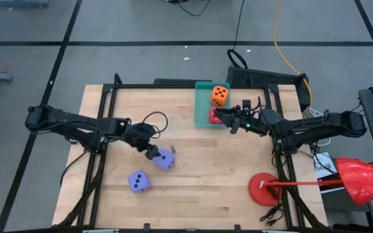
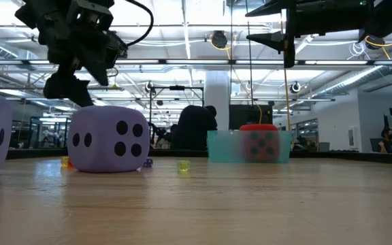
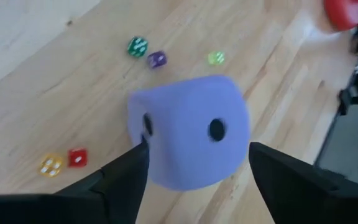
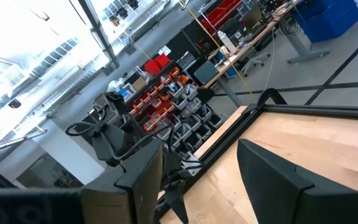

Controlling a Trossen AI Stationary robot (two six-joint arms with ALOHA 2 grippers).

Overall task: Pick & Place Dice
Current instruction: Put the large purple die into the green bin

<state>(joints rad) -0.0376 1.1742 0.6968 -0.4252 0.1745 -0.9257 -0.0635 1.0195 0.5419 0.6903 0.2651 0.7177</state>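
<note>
One lavender die (image 1: 165,159) rests on the table near the middle; in the left wrist view this die (image 3: 191,134) fills the space between my fingers. My left gripper (image 1: 151,153) is open and hangs just above it, one finger at each side. A second lavender die (image 1: 138,182) sits nearer the front edge. The teal tray (image 1: 201,86) at the far side holds the orange die (image 1: 219,96) and the red die (image 1: 214,116). My right gripper (image 1: 221,117) is open and hovers over the tray's near end by the red die; its wrist view shows nothing between the fingers. My left gripper comes at the lavender die from above, slanting down, with its open fingers (image 3: 132,171) beside two opposite sides of the die. The die sits flat on the table. I cannot tell whether the fingers touch it.
Several tiny coloured dice (image 3: 146,53) lie scattered on the wood just beyond the lavender die. A red round base with a red handle (image 1: 264,188) stands at the table's right near corner. A black frame (image 1: 102,97) borders the table, and cables run along its far side.
</note>
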